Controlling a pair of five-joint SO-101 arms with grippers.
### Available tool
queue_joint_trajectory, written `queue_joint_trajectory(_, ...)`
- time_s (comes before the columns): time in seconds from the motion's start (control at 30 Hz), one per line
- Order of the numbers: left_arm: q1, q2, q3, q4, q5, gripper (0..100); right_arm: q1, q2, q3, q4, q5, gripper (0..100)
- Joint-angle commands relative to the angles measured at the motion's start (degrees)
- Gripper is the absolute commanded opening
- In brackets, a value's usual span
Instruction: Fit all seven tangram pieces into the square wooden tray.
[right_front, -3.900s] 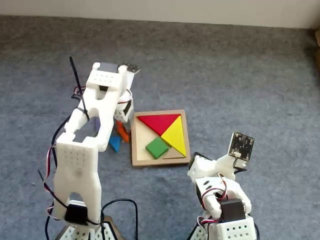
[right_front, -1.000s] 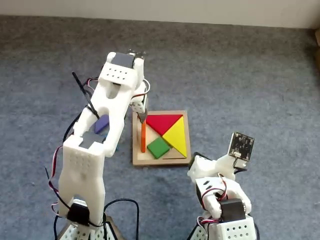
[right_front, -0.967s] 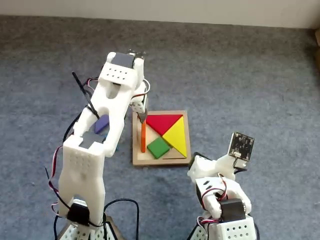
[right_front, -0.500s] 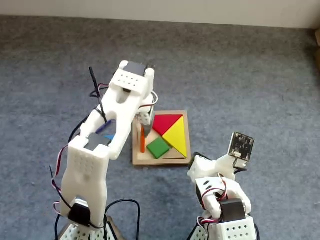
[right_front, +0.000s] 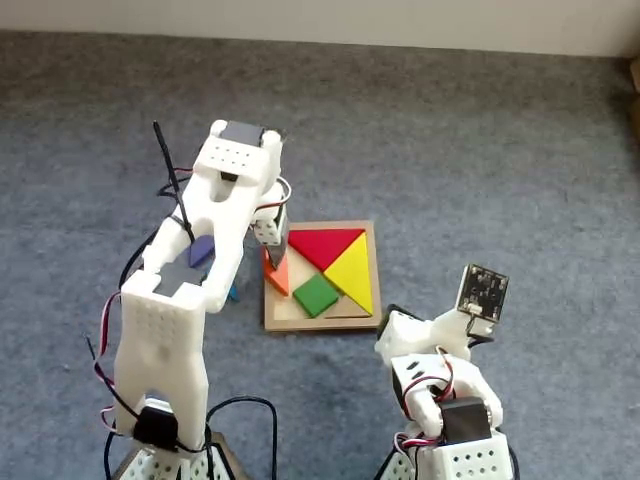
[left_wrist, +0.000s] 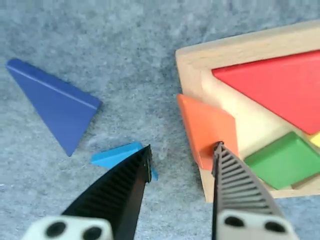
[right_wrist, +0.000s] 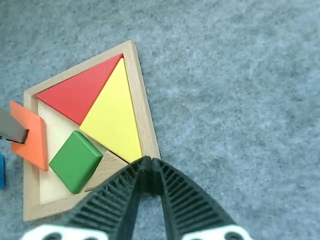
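1. L gripper (left_wrist: 182, 148) spread, drawn back from over tray (left_wrist: 235, 50) vs 0.5 s ago.
2. Orange piece (left_wrist: 207, 125), then on edge inside tray, now tilted across L-side rim.
3. R gripper (right_wrist: 149, 165) pressed together, unmoved.

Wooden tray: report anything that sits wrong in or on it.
The orange piece is askew: it lies tilted across the wooden tray's rim, partly over the recess and partly outside, not seated. The red piece, yellow piece and green piece lie flat inside. The open left gripper has only one jaw tip at the orange piece.
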Motion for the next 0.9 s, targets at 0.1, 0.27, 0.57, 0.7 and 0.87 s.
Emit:
queue_joint_trajectory(0.1,1.71,-0.04,-1.63,0.97,-0.18,21,0.92,-0.84,5.93,-0.84,0.62,0.5)
queue_joint_trajectory(0.27,1.98,4.00,-2.24,-1.41,-0.26,21,0.92,-0.84,5.93,-0.84,0.62,0.5)
queue_joint_trajectory(0.57,3.12,4.09,-9.01,-3.87,0.09,21,0.92,-0.84,5.93,-0.75,0.62,0.5)
queue_joint_trajectory(0.7,5.32,4.09,-19.12,3.87,0.18,21,0.92,-0.84,5.93,-0.75,0.62,0.5)
queue_joint_trajectory(0.87,6.20,1.36,-20.44,4.22,0.18,21,0.92,-0.84,5.93,-0.75,0.62,0.5)
